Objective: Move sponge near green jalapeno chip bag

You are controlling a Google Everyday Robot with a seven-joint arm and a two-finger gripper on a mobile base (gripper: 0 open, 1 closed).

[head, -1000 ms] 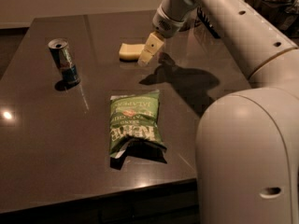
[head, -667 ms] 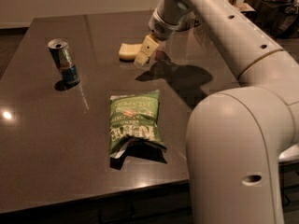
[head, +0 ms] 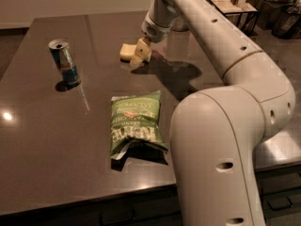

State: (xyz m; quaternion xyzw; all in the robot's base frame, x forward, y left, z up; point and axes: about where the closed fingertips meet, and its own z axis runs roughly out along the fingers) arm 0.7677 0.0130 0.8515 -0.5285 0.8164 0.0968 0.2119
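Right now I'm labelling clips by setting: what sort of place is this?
Probably an office snack area or kitchen: a dark counter holding a drink can and chip bag, with a stocked rack behind. The gripper is beside the sponge.

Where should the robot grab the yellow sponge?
Pinch the sponge across its narrow middle, coming down from above: it lies flat and low on the table. The hand is right beside it, on the side away from the can.

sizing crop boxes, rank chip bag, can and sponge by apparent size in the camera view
1. green jalapeno chip bag
2. can
3. sponge, farther back and partly hidden by the tool beside it, so less sure
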